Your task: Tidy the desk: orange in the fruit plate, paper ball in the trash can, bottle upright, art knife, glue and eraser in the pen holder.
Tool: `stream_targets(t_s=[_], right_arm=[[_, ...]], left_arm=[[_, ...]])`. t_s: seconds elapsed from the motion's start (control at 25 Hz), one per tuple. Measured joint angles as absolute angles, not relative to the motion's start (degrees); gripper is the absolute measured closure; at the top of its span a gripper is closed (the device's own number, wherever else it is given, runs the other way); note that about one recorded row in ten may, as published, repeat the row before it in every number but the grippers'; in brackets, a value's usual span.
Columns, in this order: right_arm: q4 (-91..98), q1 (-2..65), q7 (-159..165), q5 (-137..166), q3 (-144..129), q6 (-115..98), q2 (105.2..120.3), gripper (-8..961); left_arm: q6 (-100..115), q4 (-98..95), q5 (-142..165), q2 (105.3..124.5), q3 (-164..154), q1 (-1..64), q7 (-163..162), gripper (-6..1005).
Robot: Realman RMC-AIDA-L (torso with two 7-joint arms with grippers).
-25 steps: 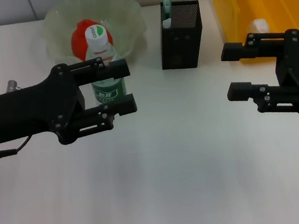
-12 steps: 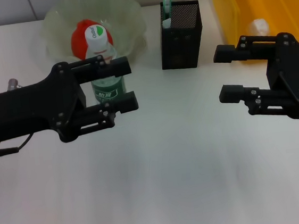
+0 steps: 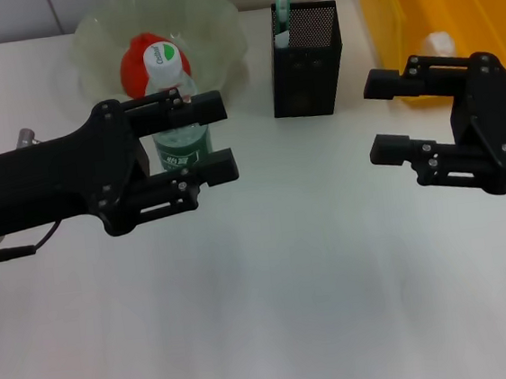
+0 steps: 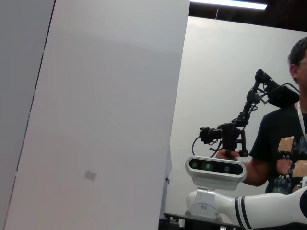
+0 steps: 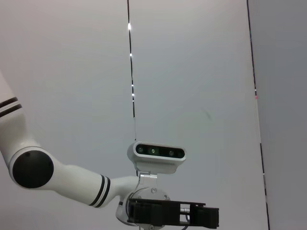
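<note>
Compared with a second ago, the left and right grippers have barely moved, both with jaws apart and empty, while the bottle (image 3: 173, 98) stands upright just beside the plate (image 3: 217, 17) holding the orange (image 3: 134, 64), suggesting the tidy is essentially complete.

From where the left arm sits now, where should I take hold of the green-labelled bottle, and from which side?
Grip the bottle on its straight labelled body, below the white cap, coming in level from the robot's side. It stands upright just ahead of the bowl, so the far side is blocked. The left claw is open, one finger either side of it. The right claw hangs open, off right.
</note>
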State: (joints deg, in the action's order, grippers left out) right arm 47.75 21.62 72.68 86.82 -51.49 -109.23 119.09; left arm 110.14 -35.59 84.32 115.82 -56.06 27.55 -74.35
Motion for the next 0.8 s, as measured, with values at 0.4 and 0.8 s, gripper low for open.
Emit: stream_targets(t_s=[0.4,0.8], right_arm=[[46.54,21.9,72.68,86.76,-51.5,-108.24,119.09,339],[45.21,22.16,72.68,86.66,-51.61,-107.15,119.15,339]], left_arm=[[109.34,-35.3,84.22,116.12,-54.21,27.19,-73.56,374],[109.2,-35.17,84.19,116.4,-53.62,27.22,-73.48,375]])
